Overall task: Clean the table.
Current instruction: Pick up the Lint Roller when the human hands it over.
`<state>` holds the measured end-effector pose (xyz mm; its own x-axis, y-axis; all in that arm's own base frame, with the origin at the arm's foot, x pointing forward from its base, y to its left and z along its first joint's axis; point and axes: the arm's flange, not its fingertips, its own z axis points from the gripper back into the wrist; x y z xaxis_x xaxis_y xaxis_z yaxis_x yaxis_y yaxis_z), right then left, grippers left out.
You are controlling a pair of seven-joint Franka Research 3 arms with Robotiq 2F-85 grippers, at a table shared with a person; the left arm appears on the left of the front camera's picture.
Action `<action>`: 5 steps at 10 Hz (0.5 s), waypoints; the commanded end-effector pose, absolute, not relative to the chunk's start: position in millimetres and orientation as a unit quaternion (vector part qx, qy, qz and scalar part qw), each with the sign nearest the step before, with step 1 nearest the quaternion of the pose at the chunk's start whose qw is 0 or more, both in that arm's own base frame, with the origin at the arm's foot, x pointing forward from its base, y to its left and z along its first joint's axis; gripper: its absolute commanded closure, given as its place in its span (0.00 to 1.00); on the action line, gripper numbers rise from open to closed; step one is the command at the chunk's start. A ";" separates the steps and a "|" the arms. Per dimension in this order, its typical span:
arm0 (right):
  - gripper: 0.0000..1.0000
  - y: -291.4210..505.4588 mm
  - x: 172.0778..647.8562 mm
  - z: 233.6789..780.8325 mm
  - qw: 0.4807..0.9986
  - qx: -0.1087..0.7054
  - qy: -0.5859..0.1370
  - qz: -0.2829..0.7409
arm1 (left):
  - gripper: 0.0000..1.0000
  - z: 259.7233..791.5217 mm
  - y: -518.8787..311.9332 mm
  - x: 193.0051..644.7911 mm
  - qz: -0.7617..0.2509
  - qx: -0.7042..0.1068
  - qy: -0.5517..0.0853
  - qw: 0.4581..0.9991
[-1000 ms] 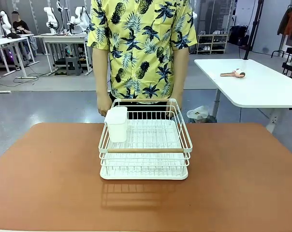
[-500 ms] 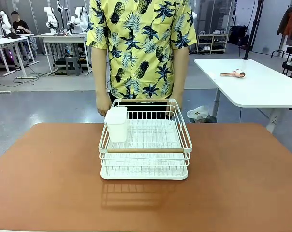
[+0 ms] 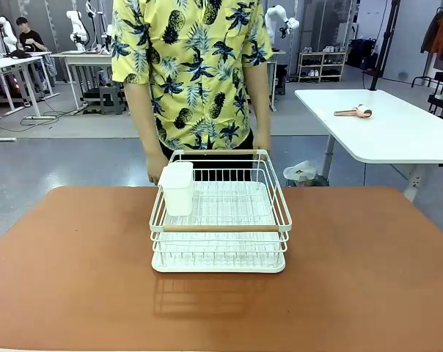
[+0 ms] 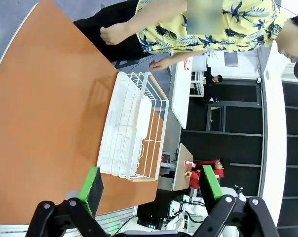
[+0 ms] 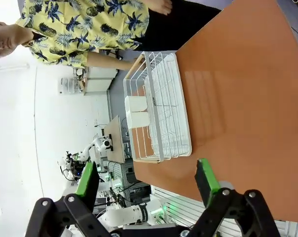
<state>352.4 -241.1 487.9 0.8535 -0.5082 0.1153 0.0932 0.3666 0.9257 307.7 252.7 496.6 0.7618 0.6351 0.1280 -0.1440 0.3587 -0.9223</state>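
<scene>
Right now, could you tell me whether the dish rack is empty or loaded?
Empty of dishes: the dish rack shows bare white wires and tray, with a white cutlery cup hung at one corner.

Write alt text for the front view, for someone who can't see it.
A white wire dish rack with a wooden bar sits in the middle of a reddish-brown table, a white plastic holder on its left side. Behind it stands a person in a yellow pineapple-print shirt, arms lowered toward the rack's far edge.
</scene>
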 end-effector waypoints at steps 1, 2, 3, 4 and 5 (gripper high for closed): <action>0.00 -240.2 351.0 491.3 0.803 0.532 -0.198 -0.181 | 0.00 497.8 254.7 305.3 0.246 -0.513 -0.242 0.786; 0.00 -240.2 351.0 491.3 0.803 0.532 -0.198 -0.181 | 0.00 497.8 254.7 305.3 0.246 -0.513 -0.242 0.786; 0.00 -240.2 351.0 491.3 0.803 0.532 -0.198 -0.181 | 0.00 497.8 254.7 305.3 0.246 -0.513 -0.242 0.786; 0.00 -240.2 351.0 491.3 0.803 0.532 -0.198 -0.181 | 0.00 497.8 254.7 305.3 0.246 -0.513 -0.242 0.786; 0.00 -240.2 351.0 491.3 0.803 0.532 -0.198 -0.181 | 0.00 497.8 254.7 305.3 0.246 -0.513 -0.242 0.786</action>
